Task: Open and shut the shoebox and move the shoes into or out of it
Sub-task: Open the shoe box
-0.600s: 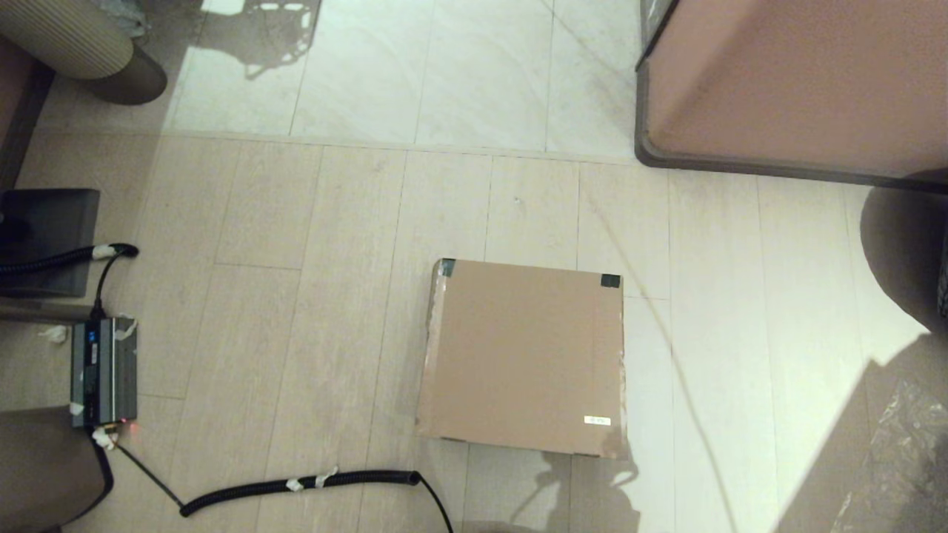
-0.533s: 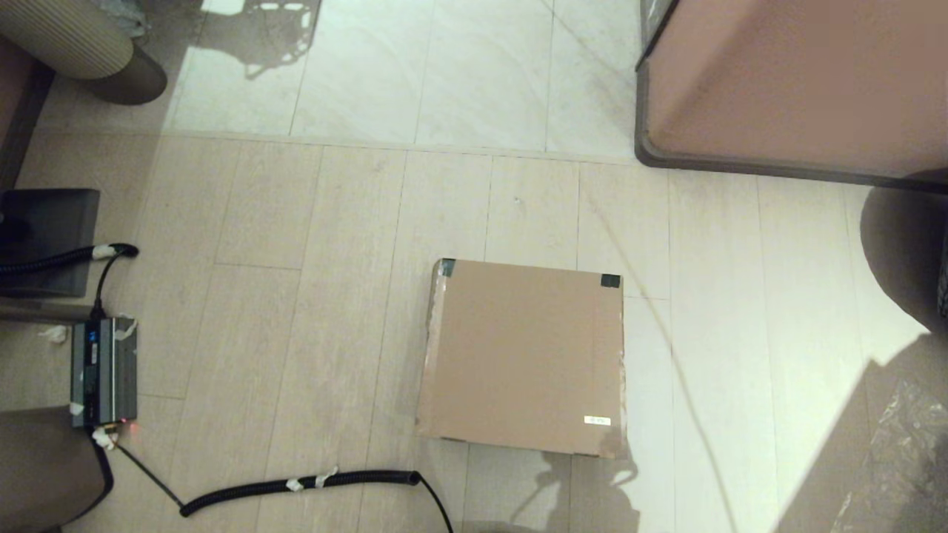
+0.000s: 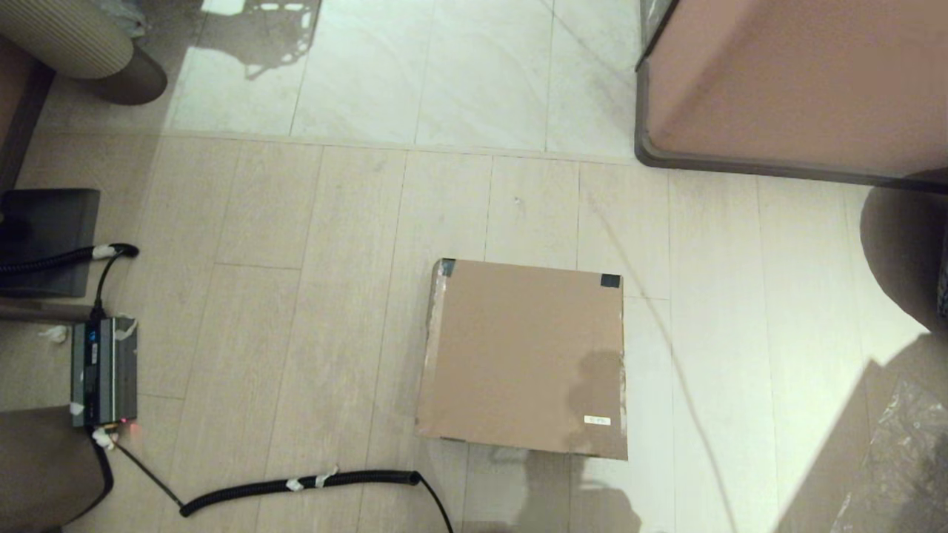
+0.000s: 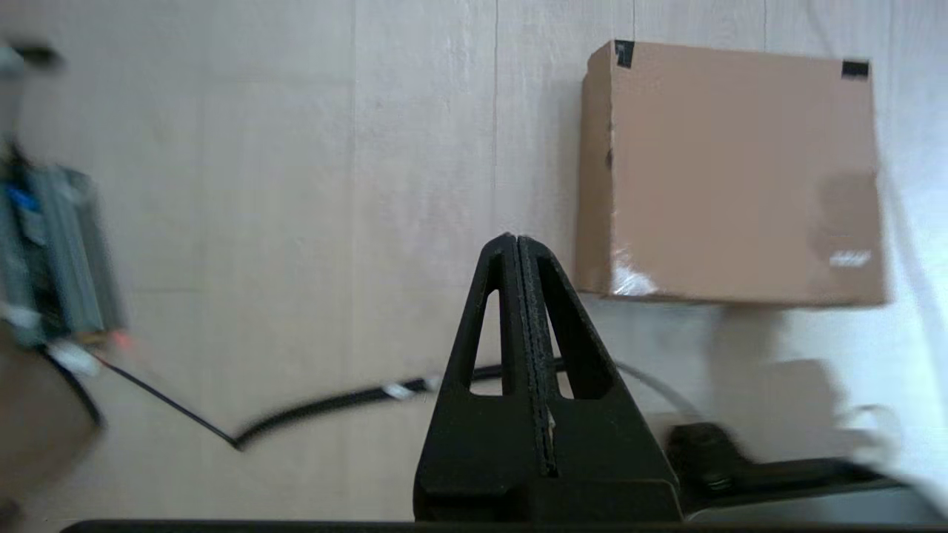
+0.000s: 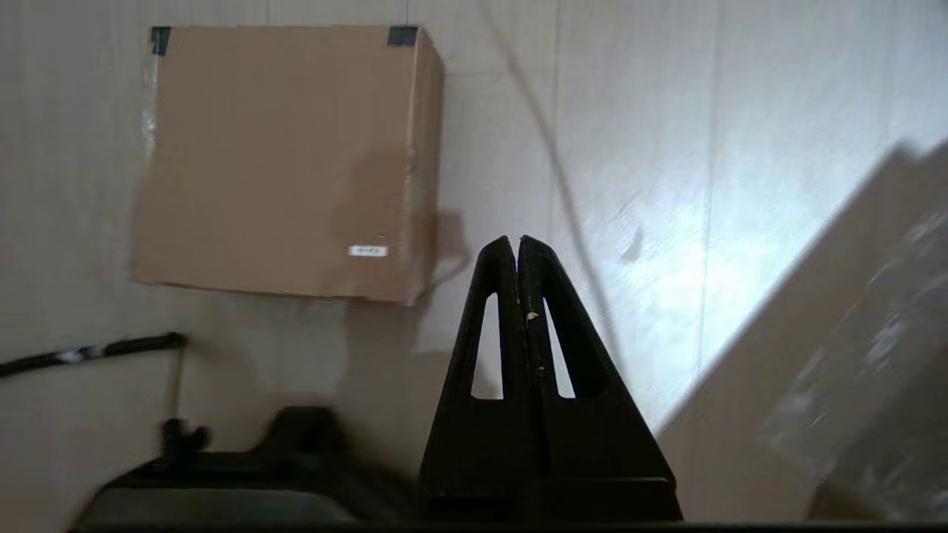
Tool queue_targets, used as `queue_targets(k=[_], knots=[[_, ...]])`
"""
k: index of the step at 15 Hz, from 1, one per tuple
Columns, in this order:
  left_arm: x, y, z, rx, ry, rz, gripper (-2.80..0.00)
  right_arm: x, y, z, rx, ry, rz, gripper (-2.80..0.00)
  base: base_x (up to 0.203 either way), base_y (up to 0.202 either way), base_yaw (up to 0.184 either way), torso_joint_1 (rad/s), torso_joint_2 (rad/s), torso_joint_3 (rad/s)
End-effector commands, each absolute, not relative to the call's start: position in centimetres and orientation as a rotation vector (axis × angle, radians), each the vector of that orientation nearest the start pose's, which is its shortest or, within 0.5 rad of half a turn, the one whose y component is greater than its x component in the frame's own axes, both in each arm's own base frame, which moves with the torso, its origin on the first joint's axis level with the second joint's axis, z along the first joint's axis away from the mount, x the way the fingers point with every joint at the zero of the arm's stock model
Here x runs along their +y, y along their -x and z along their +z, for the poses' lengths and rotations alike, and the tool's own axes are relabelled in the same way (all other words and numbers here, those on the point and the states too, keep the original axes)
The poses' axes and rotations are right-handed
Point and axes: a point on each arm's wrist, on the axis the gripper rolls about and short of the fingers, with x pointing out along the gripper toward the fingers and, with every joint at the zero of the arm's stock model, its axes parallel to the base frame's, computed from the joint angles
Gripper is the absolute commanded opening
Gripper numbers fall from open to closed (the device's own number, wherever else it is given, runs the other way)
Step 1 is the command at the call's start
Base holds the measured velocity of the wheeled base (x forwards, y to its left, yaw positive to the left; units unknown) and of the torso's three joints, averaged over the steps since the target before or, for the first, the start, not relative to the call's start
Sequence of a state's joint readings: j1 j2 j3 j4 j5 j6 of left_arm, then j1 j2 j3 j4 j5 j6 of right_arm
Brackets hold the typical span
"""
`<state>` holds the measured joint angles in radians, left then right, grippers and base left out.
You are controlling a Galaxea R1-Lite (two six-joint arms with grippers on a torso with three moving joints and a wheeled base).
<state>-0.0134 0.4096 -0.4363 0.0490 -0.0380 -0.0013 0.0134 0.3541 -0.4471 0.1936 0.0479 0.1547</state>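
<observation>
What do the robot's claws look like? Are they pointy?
Yes. Each claw, left claw and right claw, is matte black and shaped like a tall triangle narrowing to a point. Each finger has a long slot-shaped hole, and the inner faces look ridged.

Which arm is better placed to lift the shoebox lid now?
Probably the right. The closed shoebox sits right of centre; the right claw and left claw are both shut, above the floor short of it.
</observation>
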Motion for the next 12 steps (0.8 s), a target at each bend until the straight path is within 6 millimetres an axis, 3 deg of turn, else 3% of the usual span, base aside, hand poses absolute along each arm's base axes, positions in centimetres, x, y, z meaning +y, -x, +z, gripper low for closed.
queue_targets(k=[1, 4, 7, 9, 12], knots=[[-0.2, -7.4, 21.9, 0.281, 0.053, -0.057, -2.80, 0.2, -6.4, 21.1, 0.387, -0.253, 0.026, -2.80, 0.000, 0.000, 0.000, 0.000, 0.00, 0.000], [-0.5, -15.2, 20.9, 0.497, 0.234, -0.074, -2.80, 0.4, -15.2, 20.2, 0.511, -0.325, 0.000, -2.80, 0.000, 0.000, 0.000, 0.000, 0.00, 0.000], [-1.3, -20.4, 19.9, 0.557, 0.410, -0.197, -2.80, 0.4, -21.9, 18.5, 0.482, -0.355, -0.037, -2.80, 0.000, 0.000, 0.000, 0.000, 0.00, 0.000], [-1.7, -22.5, 18.8, 0.609, 0.451, -0.245, -2.80, 0.5, -23.7, 17.6, 0.486, -0.403, -0.059, -2.80, 0.000, 0.000, 0.000, 0.000, 0.00, 0.000], [-2.4, -24.9, 17.1, 0.682, 0.468, -0.271, -2.80, 0.8, -24.0, 17.2, 0.580, -0.543, 0.033, -2.80, 0.000, 0.000, 0.000, 0.000, 0.00, 0.000]])
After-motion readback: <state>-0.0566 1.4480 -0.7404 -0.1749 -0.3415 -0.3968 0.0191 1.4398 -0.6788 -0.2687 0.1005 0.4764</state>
